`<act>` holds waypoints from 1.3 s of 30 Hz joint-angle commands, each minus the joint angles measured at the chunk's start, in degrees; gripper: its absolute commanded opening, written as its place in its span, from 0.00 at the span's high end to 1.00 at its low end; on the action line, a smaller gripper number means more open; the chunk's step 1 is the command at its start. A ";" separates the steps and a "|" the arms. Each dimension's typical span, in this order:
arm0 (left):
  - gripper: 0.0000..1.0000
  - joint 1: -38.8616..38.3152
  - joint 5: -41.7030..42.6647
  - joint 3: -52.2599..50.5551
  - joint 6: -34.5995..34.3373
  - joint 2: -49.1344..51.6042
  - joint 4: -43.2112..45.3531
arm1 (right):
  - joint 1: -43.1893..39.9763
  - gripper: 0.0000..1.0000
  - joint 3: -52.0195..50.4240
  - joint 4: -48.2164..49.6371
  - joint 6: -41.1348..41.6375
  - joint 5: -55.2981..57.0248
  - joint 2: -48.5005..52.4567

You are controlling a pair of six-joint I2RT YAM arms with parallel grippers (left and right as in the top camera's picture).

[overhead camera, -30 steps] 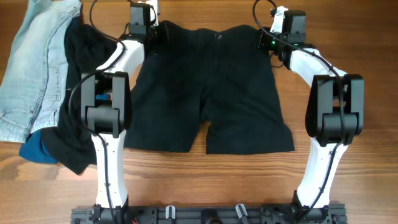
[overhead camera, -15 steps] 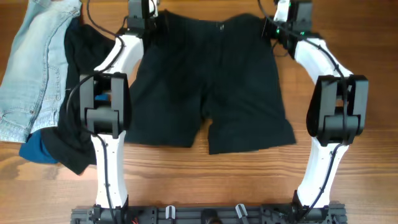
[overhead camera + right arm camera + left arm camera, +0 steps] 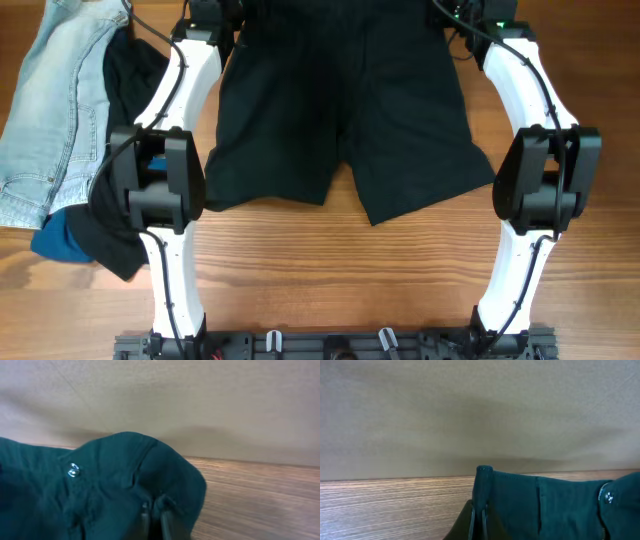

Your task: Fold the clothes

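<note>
The shorts are held up by the waistband over the far side of the table. The waistband is toward the wall and the legs trail back toward my base.

I have one waistband corner in each tool. My left gripper is clamped on the left corner, with the band's stitched edge standing up between the fingers. My right gripper is pinched on the right corner, where the cloth bulges up and drapes over the fingertips.

Holding both corners keeps the band stretched between my arms, so the cloth below should hang or drag flat, not bunch up. I judge this to be the spreading step before the first fold.

The fabric is soft, matte and limp. It looks black from above and dark green up close. The band has double stitching, a small metal button at the front, and gentle creases down the legs.

The table is bare wood with a fine straight grain.

Off to my left, apart from the work, sit pale blue jeans, a black garment and a blue cloth, heaped together.
</note>
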 commanded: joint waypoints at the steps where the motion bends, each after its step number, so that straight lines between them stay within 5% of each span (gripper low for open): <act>1: 0.96 -0.07 -0.61 0.85 1.33 -1.20 0.39 | -0.35 0.01 1.11 0.85 -1.31 3.34 -0.52; 3: 0.81 -0.07 -0.61 0.85 1.33 -1.20 0.37 | -0.35 0.00 1.14 1.07 -1.29 4.31 -0.57; 4: 0.45 -0.07 -0.61 0.85 1.33 -1.22 0.35 | -0.37 0.01 1.25 0.83 -1.31 4.42 -0.94; 5: 0.23 -0.04 -0.61 0.85 1.33 -1.42 0.26 | -0.44 0.00 1.44 0.17 -1.25 4.37 -1.22; 6: 0.04 0.04 -0.76 0.85 1.33 -1.70 0.09 | -0.44 0.00 1.79 -0.96 -1.25 4.37 -1.81; 7: 0.00 0.09 -0.98 0.85 1.33 -2.21 -0.17 | -0.44 0.00 2.05 -2.23 -1.25 4.37 -2.54; 14: 0.00 0.42 -5.92 0.85 1.36 -9.68 -7.61 | -0.09 0.01 2.40 -19.15 0.85 1.99 -11.54; 21: 0.00 0.42 -6.62 0.85 1.07 -22.29 -34.42 | 3.34 0.00 1.92 -46.88 6.47 -0.35 -15.23; 26: 0.00 0.26 -6.40 0.85 -0.63 -28.35 -51.01 | 7.15 0.02 -4.31 -55.91 9.90 -1.62 -15.17; 30: 0.00 0.26 -6.40 0.85 -0.63 -30.03 -57.53 | 10.82 0.25 -13.55 -54.58 13.94 0.28 -15.17; 35: 0.00 0.26 -6.40 0.85 -0.61 -30.03 -61.02 | 11.26 0.89 -22.47 -46.75 18.60 0.74 -15.17; 39: 0.00 0.26 -6.40 0.85 -0.61 -30.03 -61.22 | 11.17 0.96 -27.36 -42.07 20.15 3.13 -15.17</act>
